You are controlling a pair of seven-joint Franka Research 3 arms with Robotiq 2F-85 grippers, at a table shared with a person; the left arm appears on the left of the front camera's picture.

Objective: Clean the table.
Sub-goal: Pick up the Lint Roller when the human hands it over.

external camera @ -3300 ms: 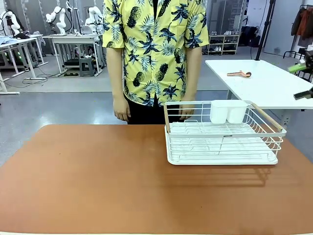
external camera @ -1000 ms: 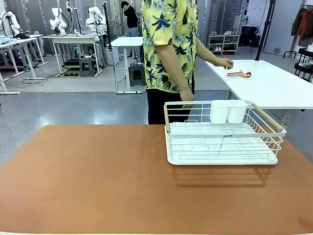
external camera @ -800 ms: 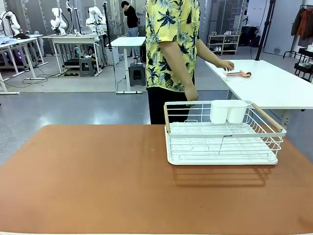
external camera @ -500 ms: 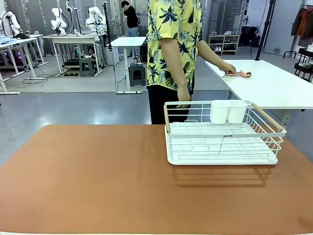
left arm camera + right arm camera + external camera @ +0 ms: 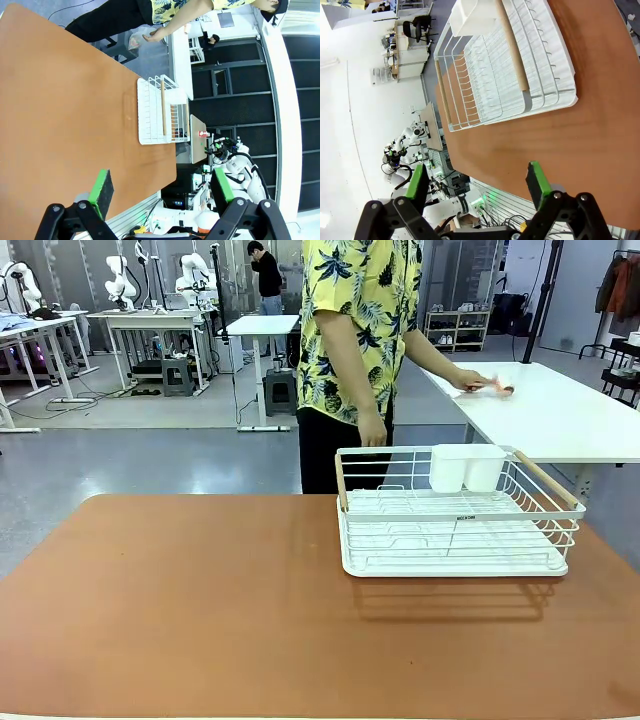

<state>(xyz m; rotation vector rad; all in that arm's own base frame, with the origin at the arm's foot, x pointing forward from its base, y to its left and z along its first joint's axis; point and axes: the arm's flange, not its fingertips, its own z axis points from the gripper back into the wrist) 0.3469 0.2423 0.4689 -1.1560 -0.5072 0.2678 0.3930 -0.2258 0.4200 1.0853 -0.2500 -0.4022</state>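
Tabletop of smooth reddish-brown, leather-like material spreads across the lower front view. This table (image 5: 180, 610) reaches from well left of the white wire rack (image 5: 455, 512) to just past the rack's right end. The rack stands on it, toward its far right part.

Behind the rack's far left corner stands a person (image 5: 355, 320) in a yellow leaf-print shirt and dark trousers, turned sideways. One hand (image 5: 373, 429) hangs just above and behind that corner of the rack. Inside the rack, against its far wall, sits a white two-part holder (image 5: 467, 467). A wooden handle (image 5: 546, 478) runs along the rack's right end. Beyond the rack and to its right stands a plain white table (image 5: 560, 415). There the person's other hand (image 5: 470, 380) lies at one end of a pinkish-brown object (image 5: 497, 389), too blurred to name.

In the left wrist view the left gripper (image 5: 161, 185) is raised off the table (image 5: 60, 125), well apart from the rack (image 5: 162, 112). Its green-padded fingers (image 5: 102, 186) are spread wide and released. In the right wrist view the right gripper (image 5: 476, 181) hangs over the table (image 5: 590, 135) near the rack (image 5: 505, 65). Its fingers (image 5: 537, 180) are likewise parted and released.
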